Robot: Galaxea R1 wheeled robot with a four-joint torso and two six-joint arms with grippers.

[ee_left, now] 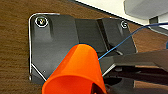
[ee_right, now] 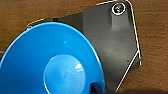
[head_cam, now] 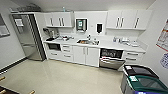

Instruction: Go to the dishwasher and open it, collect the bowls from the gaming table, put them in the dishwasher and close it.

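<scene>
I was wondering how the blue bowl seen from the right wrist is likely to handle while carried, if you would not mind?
The blue bowl looks rigid, probably plastic, so likely light and unlikely to flex. Its glossy inside with bright reflections suggests a slippery surface. Round and shallow with a small flat base, it might tip if pushed at the rim.

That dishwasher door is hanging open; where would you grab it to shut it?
Probably by the bar handle along the upper edge of the dishwasher door, coming from the front. The door tips outward at its top and seems hinged low, so that upper edge is the free end facing the room.
</scene>
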